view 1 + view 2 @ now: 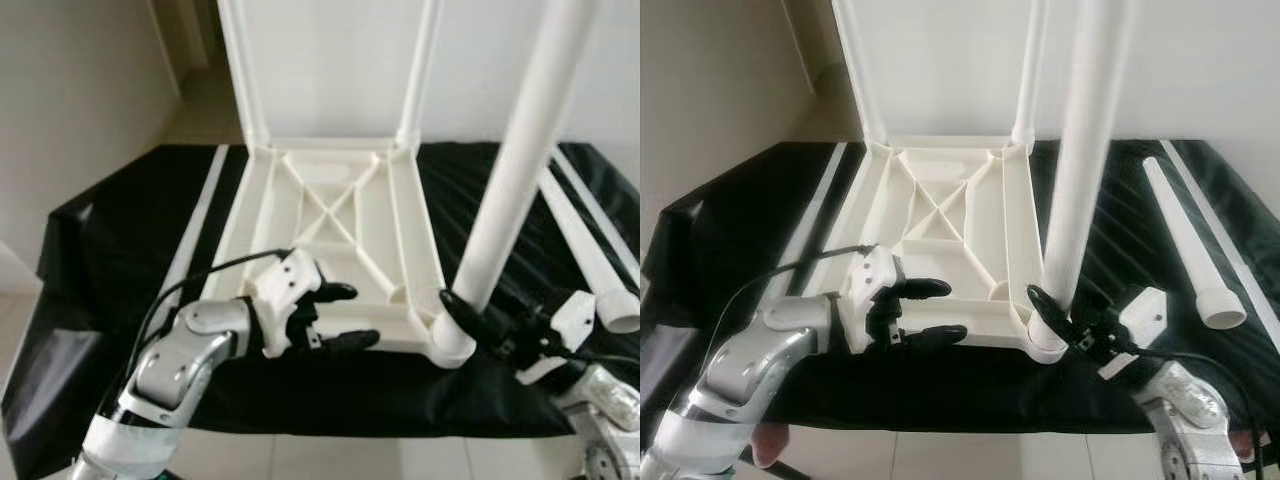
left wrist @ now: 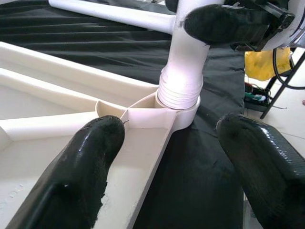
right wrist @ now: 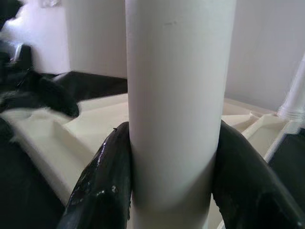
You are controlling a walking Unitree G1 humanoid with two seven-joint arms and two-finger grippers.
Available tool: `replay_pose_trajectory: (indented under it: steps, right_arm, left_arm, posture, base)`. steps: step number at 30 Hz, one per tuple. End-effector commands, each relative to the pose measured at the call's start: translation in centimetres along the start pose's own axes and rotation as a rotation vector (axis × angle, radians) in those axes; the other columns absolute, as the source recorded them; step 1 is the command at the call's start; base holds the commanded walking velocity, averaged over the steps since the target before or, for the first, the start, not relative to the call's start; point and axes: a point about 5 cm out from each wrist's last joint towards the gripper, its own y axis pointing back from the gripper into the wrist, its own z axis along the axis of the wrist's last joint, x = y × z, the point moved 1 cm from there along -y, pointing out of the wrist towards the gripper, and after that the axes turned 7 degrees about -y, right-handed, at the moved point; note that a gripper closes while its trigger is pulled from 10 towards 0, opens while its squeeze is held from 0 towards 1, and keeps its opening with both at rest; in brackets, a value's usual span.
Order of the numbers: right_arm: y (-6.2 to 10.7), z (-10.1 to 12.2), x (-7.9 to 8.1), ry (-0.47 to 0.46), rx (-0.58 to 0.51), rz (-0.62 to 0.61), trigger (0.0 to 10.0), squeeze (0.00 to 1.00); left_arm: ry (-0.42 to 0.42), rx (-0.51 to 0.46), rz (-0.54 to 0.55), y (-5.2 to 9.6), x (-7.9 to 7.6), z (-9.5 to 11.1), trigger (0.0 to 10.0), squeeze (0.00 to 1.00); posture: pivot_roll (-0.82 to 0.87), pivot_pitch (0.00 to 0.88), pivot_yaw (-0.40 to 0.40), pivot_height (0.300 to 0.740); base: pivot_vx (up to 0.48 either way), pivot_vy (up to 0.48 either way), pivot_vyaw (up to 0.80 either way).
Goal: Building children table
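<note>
Right end effector clamped on upright leg; left end effector open over tabletop.

White tabletop and leg, black cloth.

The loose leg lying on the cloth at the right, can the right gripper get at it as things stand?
Probably not yet. The right gripper is shut on the upright leg at the tabletop corner socket, so it would have to let go first. The loose leg lies unobstructed on the cloth beside it.
</note>
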Motion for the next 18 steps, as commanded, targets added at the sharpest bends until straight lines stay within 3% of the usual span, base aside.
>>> replay_pose_trajectory:
  steps: [1,5,12,18]
  right_arm:
    - [2.1,-3.7,0.3,-0.119,0.21,-0.008,10.0,0.0]
    - [2.1,-3.7,-1.3,-0.105,0.228,-0.044,10.0,0.0]
    - [2.5,-4.0,-1.4,-0.105,0.268,0.012,10.0,0.0]
    - [3.2,-4.3,-2.2,-0.157,0.275,-0.002,10.0,0.0]
  left_arm:
    - [0.014,0.011,0.001,0.1,0.2,-0.2,10.0,0.0]
    - [0.011,0.008,-0.007,-0.1,0.1,-0.1,10.0,0.0]
    - [0.011,0.006,-0.005,-0.1,0.2,-0.1,10.0,0.0]
    - [0.011,0.007,-0.003,0.0,0.2,-0.1,10.0,0.0]
  posture:
    - [-0.02,0.042,0.087,0.74]
    - [-0.02,0.041,0.089,0.74]
    - [-0.02,0.041,0.087,0.74]
    - [-0.01,0.04,0.084,0.74]
  base:
    - [0.0,0.0,0.0]
    - [0.0,0.0,0.0]
    - [0.0,0.0,0.0]
    - [0.0,0.0,0.0]
